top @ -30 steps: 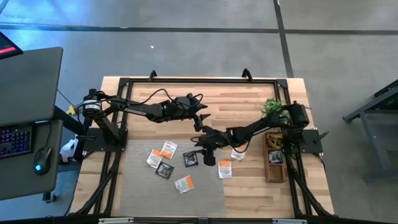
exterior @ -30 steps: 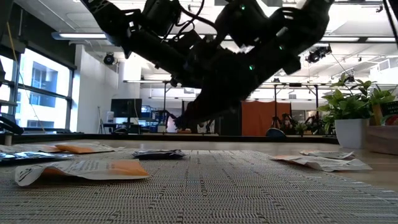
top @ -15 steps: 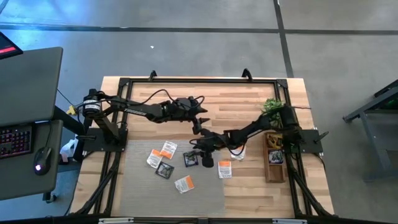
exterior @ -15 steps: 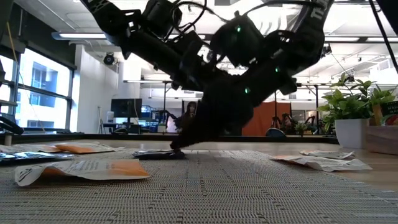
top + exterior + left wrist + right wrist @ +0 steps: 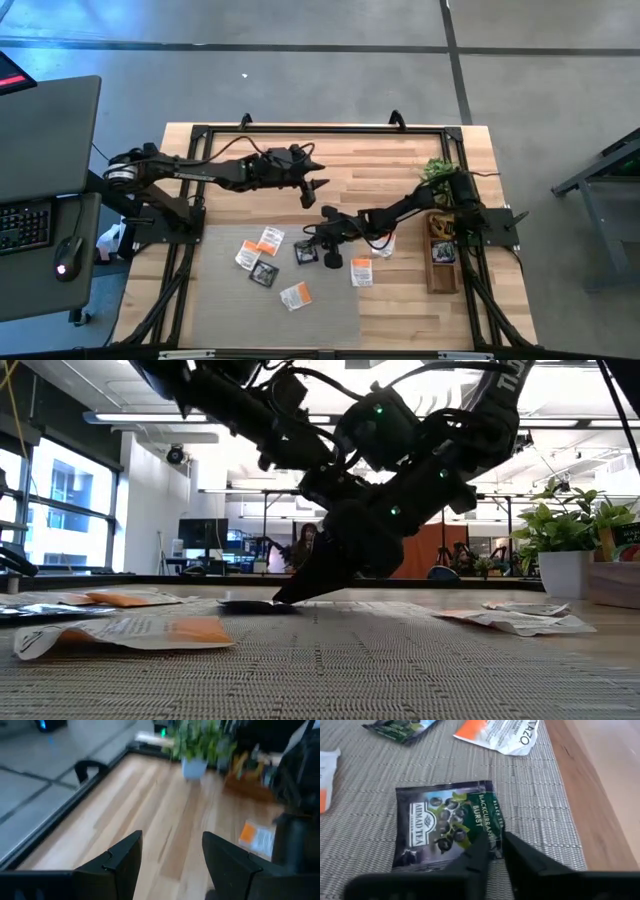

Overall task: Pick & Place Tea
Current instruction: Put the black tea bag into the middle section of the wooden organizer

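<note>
One black tea sachet [image 5: 447, 822] (flat on the mat) is pinched at its edge by the right hand [image 5: 495, 849].

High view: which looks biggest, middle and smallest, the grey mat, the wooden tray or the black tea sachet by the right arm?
1. Grey mat, by far the largest.
2. Wooden tray, narrow, clearly smaller.
3. Black tea sachet, smallest.

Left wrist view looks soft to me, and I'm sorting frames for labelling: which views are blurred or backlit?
Left wrist view: smeared, the plant and an orange sachet lack edges. Low view: bright ceiling lights leave both arms as silhouettes. Right wrist view: crisp, the print on the black sachet at the right gripper is readable. High view: evenly lit.
</note>
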Controlling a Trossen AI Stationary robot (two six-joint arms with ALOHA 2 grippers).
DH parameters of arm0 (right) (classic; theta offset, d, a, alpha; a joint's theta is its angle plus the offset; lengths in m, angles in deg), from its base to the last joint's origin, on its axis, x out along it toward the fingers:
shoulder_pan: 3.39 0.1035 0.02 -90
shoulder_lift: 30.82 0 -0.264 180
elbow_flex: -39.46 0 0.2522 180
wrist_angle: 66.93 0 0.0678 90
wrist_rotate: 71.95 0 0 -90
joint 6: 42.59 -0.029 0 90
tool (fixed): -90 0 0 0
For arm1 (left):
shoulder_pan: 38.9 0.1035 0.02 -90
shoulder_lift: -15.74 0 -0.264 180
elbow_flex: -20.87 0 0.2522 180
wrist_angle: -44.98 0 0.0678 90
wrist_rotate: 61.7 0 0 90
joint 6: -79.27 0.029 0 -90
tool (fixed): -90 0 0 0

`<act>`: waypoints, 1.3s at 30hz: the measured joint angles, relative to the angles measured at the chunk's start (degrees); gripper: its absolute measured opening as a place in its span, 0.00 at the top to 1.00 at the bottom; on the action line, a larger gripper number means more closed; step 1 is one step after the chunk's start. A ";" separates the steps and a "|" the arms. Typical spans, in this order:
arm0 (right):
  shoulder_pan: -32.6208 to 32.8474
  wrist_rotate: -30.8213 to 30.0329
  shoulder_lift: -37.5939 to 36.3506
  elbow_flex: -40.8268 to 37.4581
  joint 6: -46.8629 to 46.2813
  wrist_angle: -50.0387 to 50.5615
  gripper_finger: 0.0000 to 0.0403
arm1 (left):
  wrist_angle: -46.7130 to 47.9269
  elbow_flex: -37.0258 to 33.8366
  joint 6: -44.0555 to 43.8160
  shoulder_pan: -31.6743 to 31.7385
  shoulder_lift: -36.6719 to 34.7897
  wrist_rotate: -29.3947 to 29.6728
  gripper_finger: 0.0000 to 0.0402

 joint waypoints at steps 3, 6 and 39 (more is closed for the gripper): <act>-0.04 -0.05 -0.75 -0.04 -0.02 2.34 0.97 | 5.51 -0.36 0.39 0.00 -2.19 0.71 0.49; 0.05 0.00 -3.07 -0.22 -0.23 5.40 0.95 | 8.10 -0.23 0.39 0.00 -3.51 2.63 0.49; 17.03 -21.54 -38.45 -0.63 -41.23 72.11 1.00 | 9.45 -0.26 -10.17 -0.02 -3.65 -2.37 0.49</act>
